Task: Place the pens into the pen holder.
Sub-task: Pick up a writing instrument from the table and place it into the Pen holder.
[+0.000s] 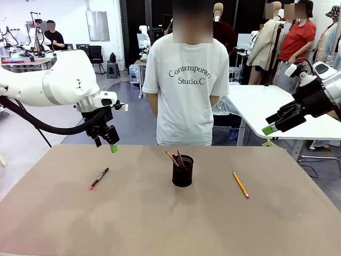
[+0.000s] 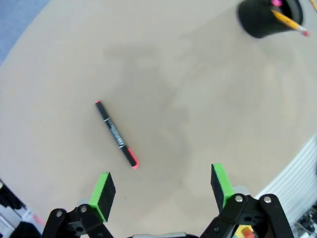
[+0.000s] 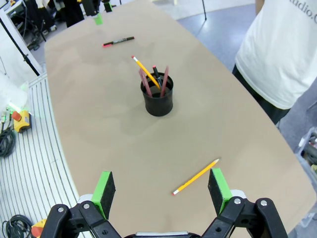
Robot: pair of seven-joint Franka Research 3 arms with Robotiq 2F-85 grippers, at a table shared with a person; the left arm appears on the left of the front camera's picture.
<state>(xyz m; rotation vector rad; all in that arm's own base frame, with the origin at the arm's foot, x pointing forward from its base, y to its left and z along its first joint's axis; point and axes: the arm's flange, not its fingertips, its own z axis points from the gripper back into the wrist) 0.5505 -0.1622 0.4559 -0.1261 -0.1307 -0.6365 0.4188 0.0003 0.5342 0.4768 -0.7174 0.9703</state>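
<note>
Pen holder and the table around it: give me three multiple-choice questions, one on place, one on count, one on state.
1. From the front, where does the black pen lie? A) left of the pen holder B) inside it C) right of it
2. How many things lie loose on the table? A) one B) two C) four
3. The left gripper is: A) shut on the pen B) open, empty C) resting on the table
1 A: it lies left of the holder. 2 B: the black pen and a yellow pencil. 3 B: its jaws stand wide apart above the table.
</note>
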